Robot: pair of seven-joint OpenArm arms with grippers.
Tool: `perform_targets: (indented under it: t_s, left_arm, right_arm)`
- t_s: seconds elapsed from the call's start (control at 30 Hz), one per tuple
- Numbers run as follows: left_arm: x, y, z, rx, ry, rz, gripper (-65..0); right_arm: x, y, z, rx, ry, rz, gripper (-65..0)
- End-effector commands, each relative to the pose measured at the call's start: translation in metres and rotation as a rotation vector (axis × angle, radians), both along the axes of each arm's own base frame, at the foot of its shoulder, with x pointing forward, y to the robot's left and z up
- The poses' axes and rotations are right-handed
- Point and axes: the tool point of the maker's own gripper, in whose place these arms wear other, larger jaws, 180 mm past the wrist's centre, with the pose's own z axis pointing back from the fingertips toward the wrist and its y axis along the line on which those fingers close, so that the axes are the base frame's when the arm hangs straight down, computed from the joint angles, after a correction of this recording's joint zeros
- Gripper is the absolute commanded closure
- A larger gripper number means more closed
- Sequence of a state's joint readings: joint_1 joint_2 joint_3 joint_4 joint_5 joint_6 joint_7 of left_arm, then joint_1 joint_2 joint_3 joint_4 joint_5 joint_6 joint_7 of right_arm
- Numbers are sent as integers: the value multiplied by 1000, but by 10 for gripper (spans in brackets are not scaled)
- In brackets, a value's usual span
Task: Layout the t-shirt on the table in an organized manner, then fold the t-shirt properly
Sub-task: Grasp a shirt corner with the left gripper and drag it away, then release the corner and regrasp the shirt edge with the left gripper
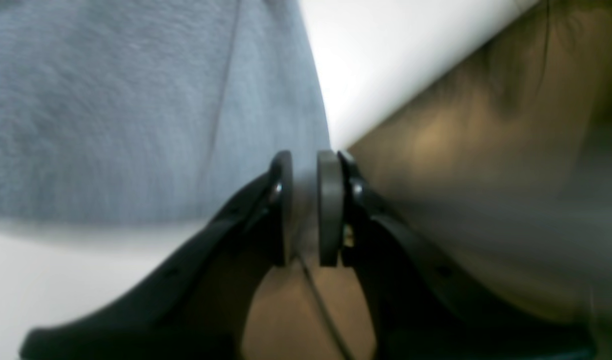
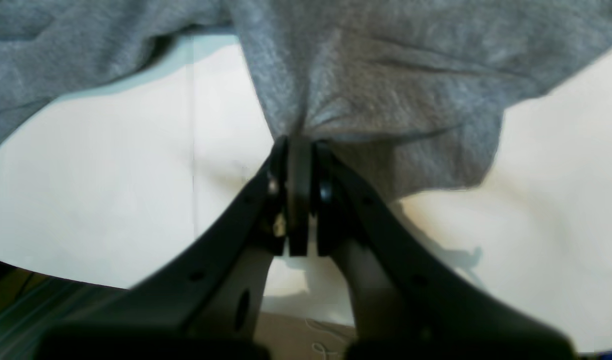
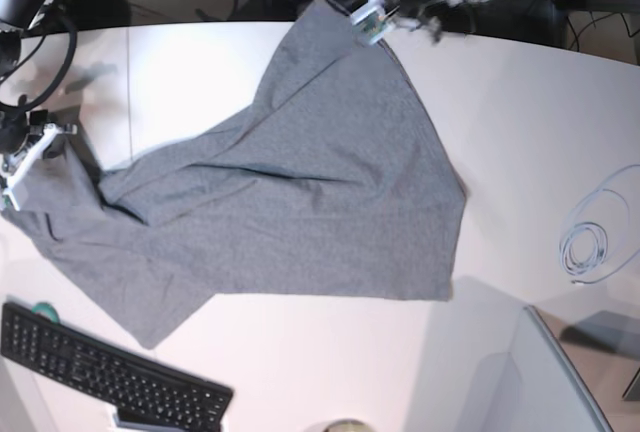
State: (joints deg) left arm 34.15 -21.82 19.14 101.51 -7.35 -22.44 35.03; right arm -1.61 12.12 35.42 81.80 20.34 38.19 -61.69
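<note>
The heather-grey t-shirt (image 3: 300,202) lies spread in a rough triangle across the white table (image 3: 520,132), creased and uneven. My left gripper (image 3: 368,20) is at the shirt's far corner, by the table's back edge. In the left wrist view its pads (image 1: 331,210) stand a narrow gap apart, so the gripper (image 1: 306,165) is open, and the shirt's edge (image 1: 110,115) ends right at the tips. My right gripper (image 3: 18,187) is at the shirt's left end. The right wrist view shows that gripper (image 2: 299,145) shut on a bunched fold of the shirt (image 2: 386,75) above the tabletop (image 2: 85,190).
A black keyboard (image 3: 110,377) lies at the front left, touching the shirt's lower corner. A coiled white cable (image 3: 590,242) sits at the right. A grey box (image 3: 520,382) stands at the front right. Brown floor (image 1: 486,150) shows past the table's edge (image 1: 376,60).
</note>
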Motion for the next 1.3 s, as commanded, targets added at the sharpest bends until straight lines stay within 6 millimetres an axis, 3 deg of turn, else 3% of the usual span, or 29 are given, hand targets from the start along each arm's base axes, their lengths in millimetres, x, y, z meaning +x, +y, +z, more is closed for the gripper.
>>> perform_targets:
  t_s: [0.0, 0.1, 0.23, 0.3, 0.4, 0.53, 0.67, 0.83, 1.03, 1.27]
  left_arm:
    - [3, -17, 15, -85, -29, -2, -94]
    - [7, -3, 19, -59, -46, 2, -127]
    - [10, 25, 22, -12, -60, 77, -303]
    - [16, 35, 25, 3, -78, 106, -359]
    - [28, 43, 32, -26, -114, 171, -369]
    - [59, 51, 55, -225, -147, 392, -372]
    - [77, 67, 61, -396, -141, 571, -462]
    - [61, 47, 45, -548, -77, 533, -487]
    - [46, 51, 18, -533, -6, 607, -487]
    - [55, 57, 6, -533, -8, 673, -487]
  right_arm:
    - [12, -5, 13, -11, -52, -1, -2]
    - [9, -5, 11, -11, -47, -1, -2]
    - [3, -4, 7, -8, -34, 0, -2]
    - [1, -4, 6, -8, -31, -1, -2]
    - [-1, -4, 5, -8, -27, -1, -2]
    - [-1, -4, 5, -8, -25, 1, -2]
    - [-3, -4, 4, -8, -22, 3, -2]
    - [-7, -4, 1, -8, -13, 2, -2]
    - [-7, -4, 1, -8, -13, 2, -2]
    - [-7, -3, 1, -6, -10, 3, -2]
